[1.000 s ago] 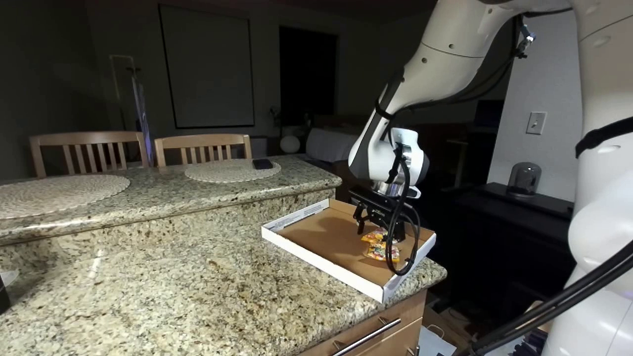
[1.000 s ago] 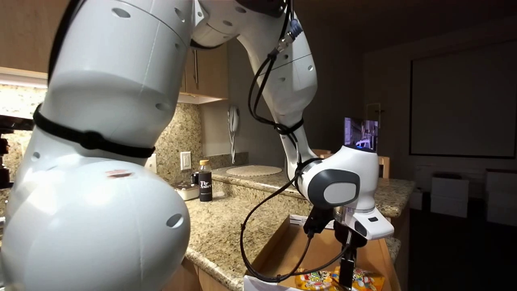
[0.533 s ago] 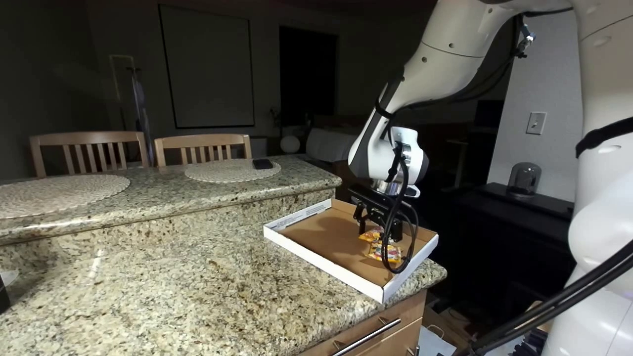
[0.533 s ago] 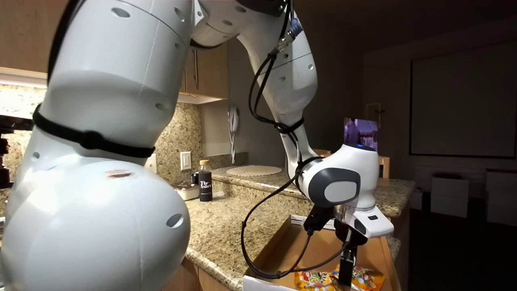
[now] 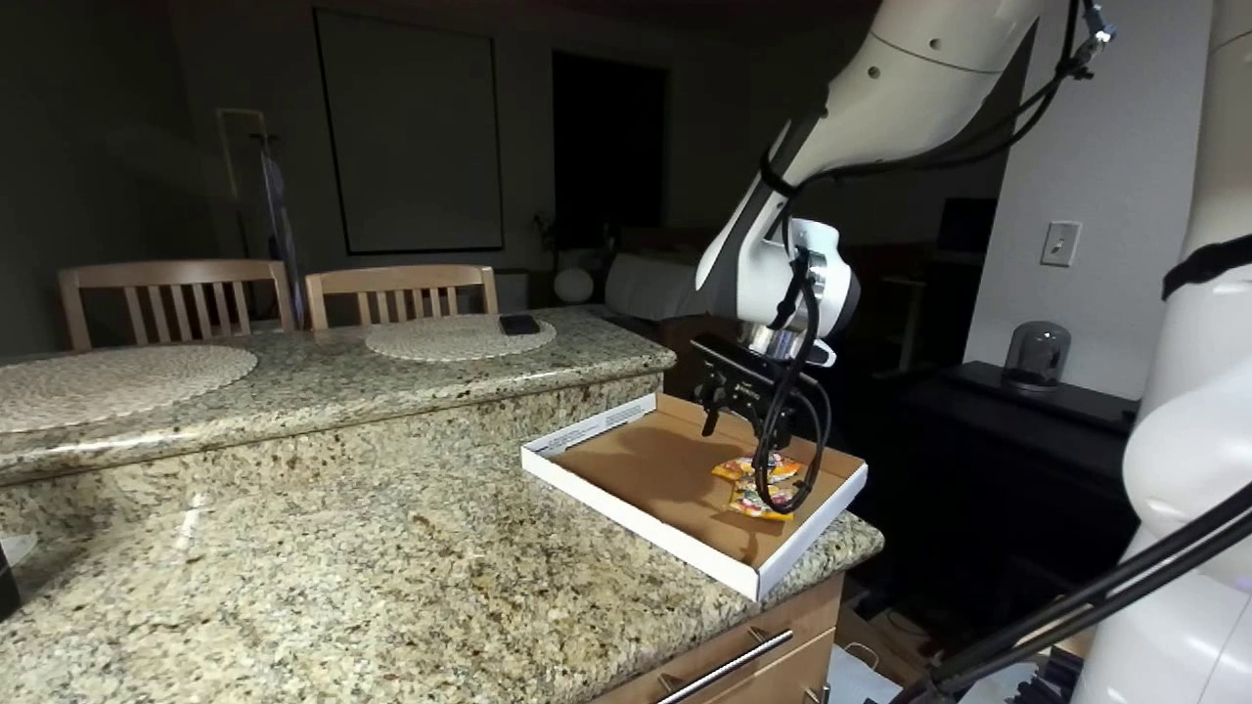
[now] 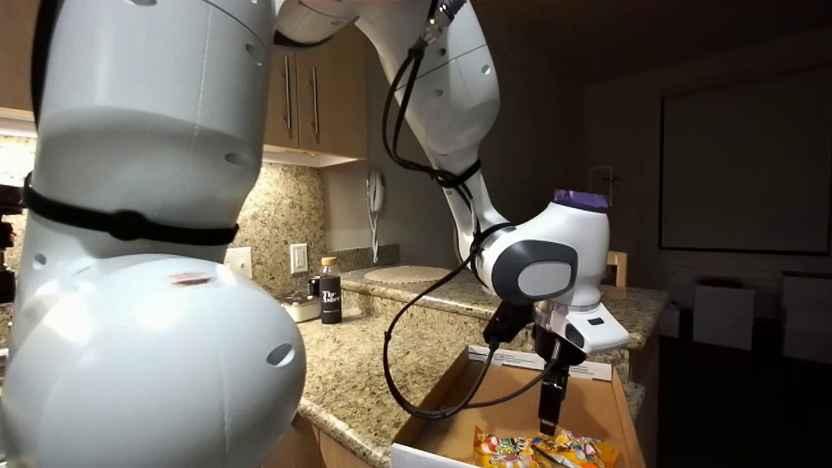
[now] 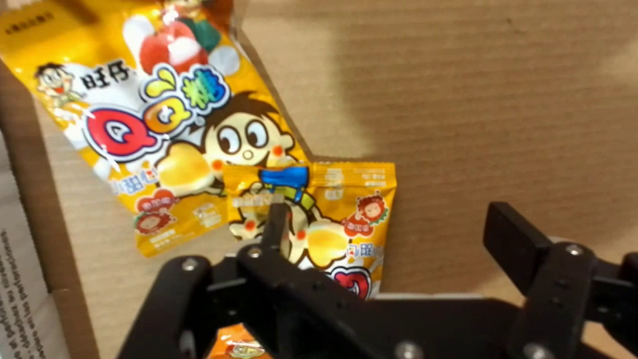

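Presently, gripper: jaws wide, nothing held
Near packet: below one finger, reaching into gap
Far packet: outside gap, long axis slanting

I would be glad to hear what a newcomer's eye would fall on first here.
The white arm probably catches the eye first, dominating an exterior view's left side. Next come the bright orange packets in a shallow cardboard box on the counter, the open black tool hanging above them.
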`<act>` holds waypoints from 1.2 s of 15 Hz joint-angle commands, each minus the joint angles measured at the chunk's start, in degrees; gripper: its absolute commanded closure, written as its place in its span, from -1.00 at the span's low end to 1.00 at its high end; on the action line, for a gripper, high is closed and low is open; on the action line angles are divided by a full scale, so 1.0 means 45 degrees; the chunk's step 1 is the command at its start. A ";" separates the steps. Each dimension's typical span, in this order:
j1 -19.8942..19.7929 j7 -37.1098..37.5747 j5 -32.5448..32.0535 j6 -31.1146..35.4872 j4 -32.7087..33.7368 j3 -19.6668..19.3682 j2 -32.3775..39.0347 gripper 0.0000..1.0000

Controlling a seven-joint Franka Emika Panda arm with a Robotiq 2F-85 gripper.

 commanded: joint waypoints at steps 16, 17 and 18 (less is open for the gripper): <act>-0.0769 0.3012 -0.4510 -0.1841 -0.1164 -0.0024 -0.1351 -1.00; -0.0735 0.3274 -0.4776 -0.1934 -0.0941 0.0013 -0.1177 -1.00; -0.0700 0.3498 -0.5010 -0.1988 -0.0793 0.0041 -0.1069 -1.00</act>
